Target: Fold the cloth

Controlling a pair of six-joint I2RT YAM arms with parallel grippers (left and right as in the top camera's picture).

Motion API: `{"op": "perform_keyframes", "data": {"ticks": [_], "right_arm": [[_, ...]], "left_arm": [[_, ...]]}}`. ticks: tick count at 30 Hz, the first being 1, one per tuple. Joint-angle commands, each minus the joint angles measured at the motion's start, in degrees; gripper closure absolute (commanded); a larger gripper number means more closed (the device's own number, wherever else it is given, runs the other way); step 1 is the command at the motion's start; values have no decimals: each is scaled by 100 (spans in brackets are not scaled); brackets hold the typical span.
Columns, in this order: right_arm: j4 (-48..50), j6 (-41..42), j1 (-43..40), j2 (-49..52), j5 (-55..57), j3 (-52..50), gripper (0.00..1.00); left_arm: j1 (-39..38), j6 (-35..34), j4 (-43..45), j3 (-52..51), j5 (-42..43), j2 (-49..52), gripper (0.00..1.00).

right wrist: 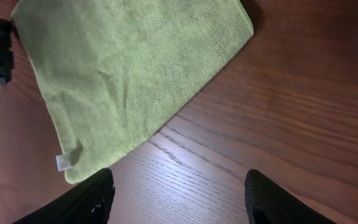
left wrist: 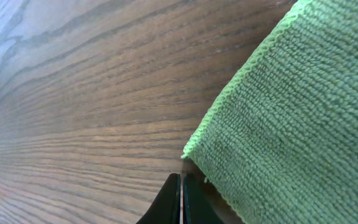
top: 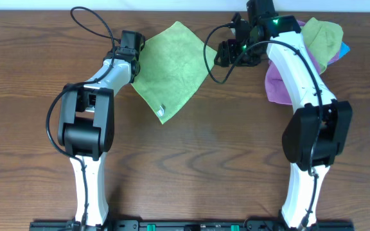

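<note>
The lime cloth (top: 172,67) lies flat on the wooden table as a diamond, with its white tag (top: 161,110) near the front corner. My left gripper (top: 132,63) is at the cloth's left corner. In the left wrist view its fingers (left wrist: 182,180) are shut, and the cloth's corner (left wrist: 278,124) lies just beyond and to the right of the tips, not between them. My right gripper (top: 227,54) hovers just right of the cloth's right corner. In the right wrist view it (right wrist: 182,199) is open and empty over bare wood, with the cloth (right wrist: 129,68) and tag (right wrist: 63,162) ahead.
A duller green cloth (top: 323,35) is bunched with a purple cloth (top: 275,86) at the back right, under the right arm. A bit of something blue (top: 344,49) shows beside them. The table's back edge (top: 185,8) runs just behind the cloth.
</note>
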Motion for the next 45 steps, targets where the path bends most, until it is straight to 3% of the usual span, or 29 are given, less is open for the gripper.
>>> {"op": "perform_keyframes", "data": {"ticks": [1, 3, 7, 9, 16, 22, 31, 45], "right_arm": [[-7, -83, 44, 70, 140, 85, 33], [-11, -81, 48, 70, 151, 85, 34], [-15, -387, 48, 70, 155, 85, 34], [72, -728, 4, 70, 262, 83, 33], [909, -1423, -317, 151, 208, 72, 37], [1438, -1834, -492, 533, -688, 72, 37], [2249, -1657, -494, 1421, -1998, 74, 37], [2977, -1349, -560, 1738, -2356, 74, 37]], "left_arm": [[-42, -269, -22, 94, 74, -525, 94], [-44, -365, -37, 109, 522, -785, 94], [-111, -743, -216, 109, 2881, -1272, 94], [-227, -1005, -227, 109, 3471, -1270, 94], [-807, -1130, -144, 109, 3449, -822, 95], [-837, -1425, -173, 109, 3493, -640, 94], [-955, -1425, -326, 109, 3491, -640, 94], [-1093, -1421, -431, 107, 3491, -640, 94]]}}
